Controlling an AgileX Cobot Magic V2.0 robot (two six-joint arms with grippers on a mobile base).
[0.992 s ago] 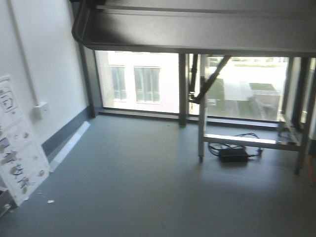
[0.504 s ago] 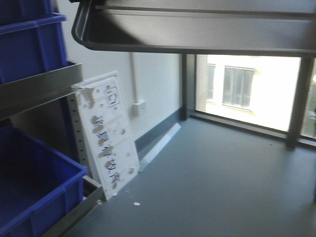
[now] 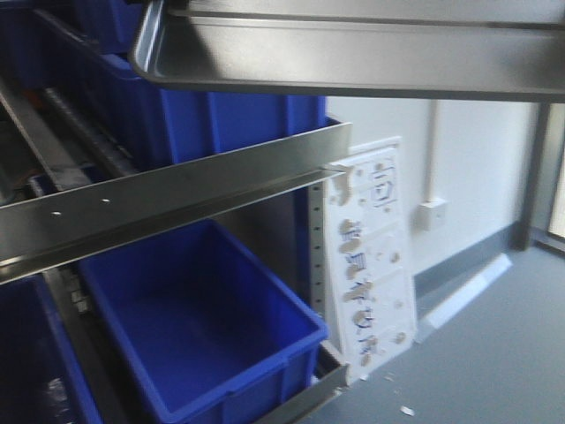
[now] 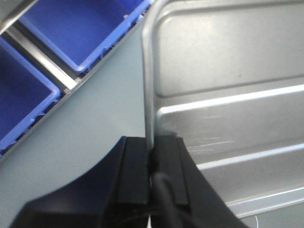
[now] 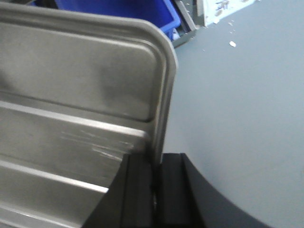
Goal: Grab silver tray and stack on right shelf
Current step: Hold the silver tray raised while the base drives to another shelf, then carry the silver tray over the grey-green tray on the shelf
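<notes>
You had both hands clamped on the silver tray (image 3: 353, 53). In the left wrist view your left hand (image 4: 152, 152) had its two black fingers (image 4: 135, 166) shut on the tray's end rim, one inside the rim and one outside. In the right wrist view your right hand (image 5: 154, 164) pinched the other end rim the same way. The tray ran across the top of the front view, held off the ground, its ridged floor stretching between the two hands. Below it, at the left of the frame, stood a rack; its slanted steel bar (image 3: 177, 199) passed under the tray's left corner with a gap showing between them. Blue bins (image 3: 203, 336) sat above and below that bar. At lower right the grey floor (image 3: 494, 353) lay open, and a white board (image 3: 371, 265) leaned against the wall just beside the rack.
</notes>
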